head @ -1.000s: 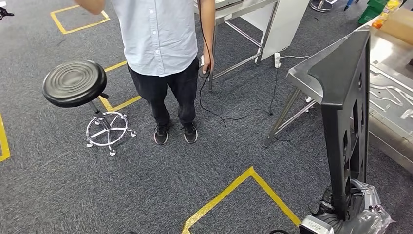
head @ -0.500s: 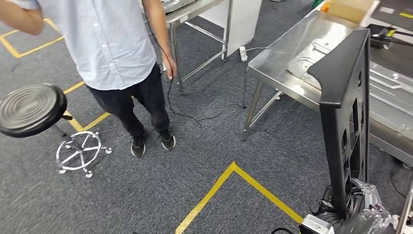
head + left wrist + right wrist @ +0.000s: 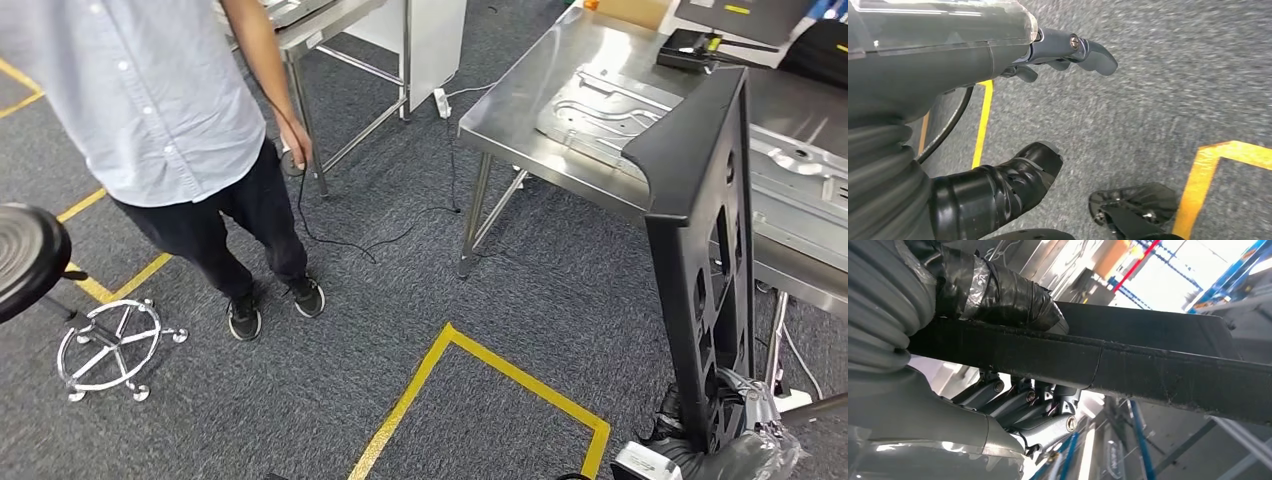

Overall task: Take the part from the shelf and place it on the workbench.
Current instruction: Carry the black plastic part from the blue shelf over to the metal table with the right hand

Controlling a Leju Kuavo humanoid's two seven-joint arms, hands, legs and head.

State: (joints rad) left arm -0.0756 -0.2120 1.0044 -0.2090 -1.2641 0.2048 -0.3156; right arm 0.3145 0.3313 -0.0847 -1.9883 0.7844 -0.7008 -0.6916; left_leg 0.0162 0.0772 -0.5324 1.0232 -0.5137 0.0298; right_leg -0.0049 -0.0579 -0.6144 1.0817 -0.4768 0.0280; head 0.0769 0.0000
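Right hand [image 3: 722, 440]: cut by the head view's lower edge, its fingers behind the black part [image 3: 700, 250].
Part's foot: hidden inside that hand's grip.
Person [image 3: 150, 110]: cut off above the chest by the top edge.
Stool [image 3: 25, 262]: seat cut by the left edge.
Workbench [image 3: 520, 100]: runs past the right edge.
Carpet [image 3: 1173, 70]: blurred in the left wrist view.

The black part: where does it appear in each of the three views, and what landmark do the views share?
Head view: the black part stands upright at the right edge, in front of the steel workbench.
Left wrist view: not in it.
Right wrist view: it runs as a long dark bar across the picture, gripped by the right hand.
Shared landmark: the right hand below the part.
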